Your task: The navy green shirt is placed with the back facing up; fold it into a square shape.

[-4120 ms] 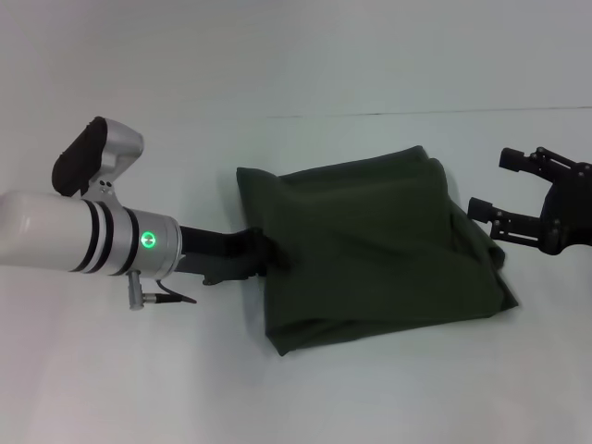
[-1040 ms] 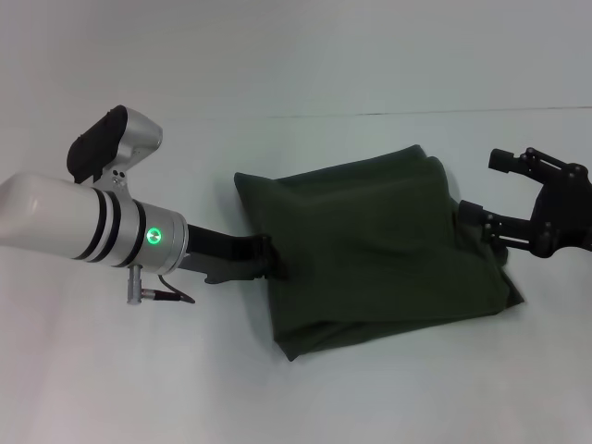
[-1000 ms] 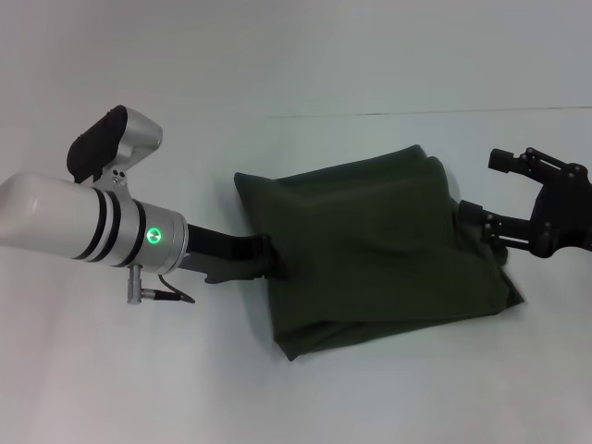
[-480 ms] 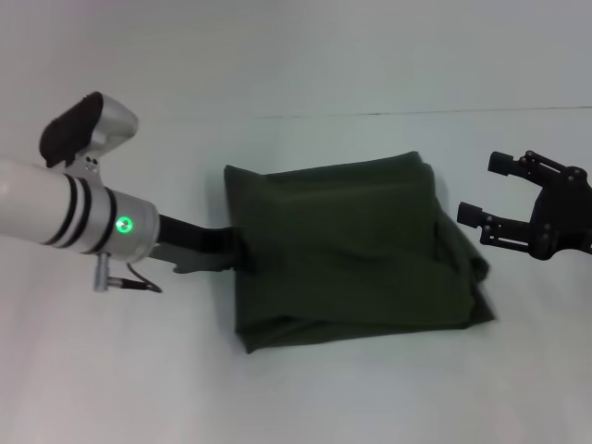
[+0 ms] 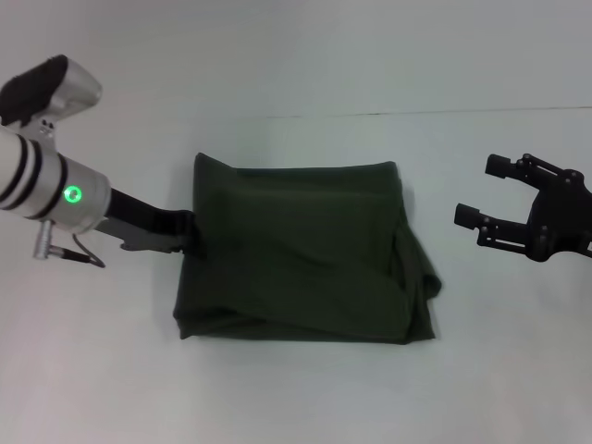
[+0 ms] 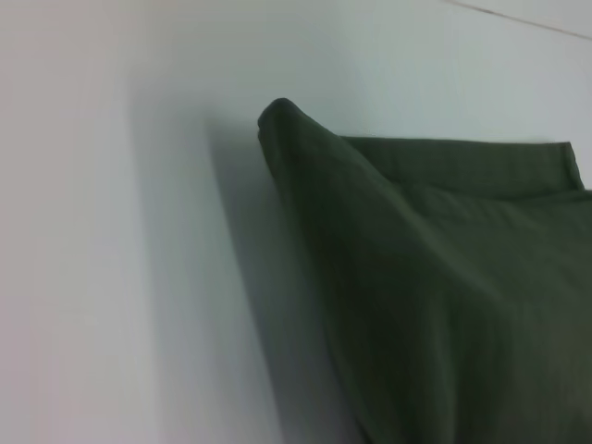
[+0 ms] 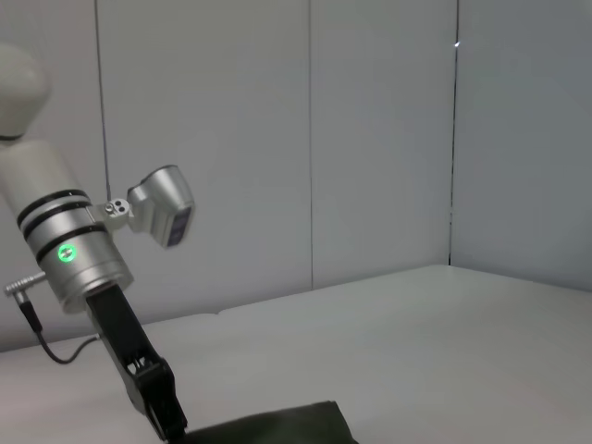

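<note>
The navy green shirt (image 5: 301,250) lies folded in a rough rectangle on the white worktop (image 5: 296,388). The left hand (image 5: 185,231) sits at the shirt's left edge, gripping the fabric there. The right hand (image 5: 486,199) hovers well right of the shirt, fingers (image 5: 481,222) spread, holding nothing.

plain dark olive-green shirt (image 5: 305,250), white table (image 5: 296,388)

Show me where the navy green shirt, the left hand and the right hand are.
navy green shirt (image 5: 301,250): head view, middle of the folded top layer.
left hand (image 5: 185,233): head view, fingertips at the shirt's left edge.
right hand (image 5: 479,194): head view, gap between the open fingertips.
</note>
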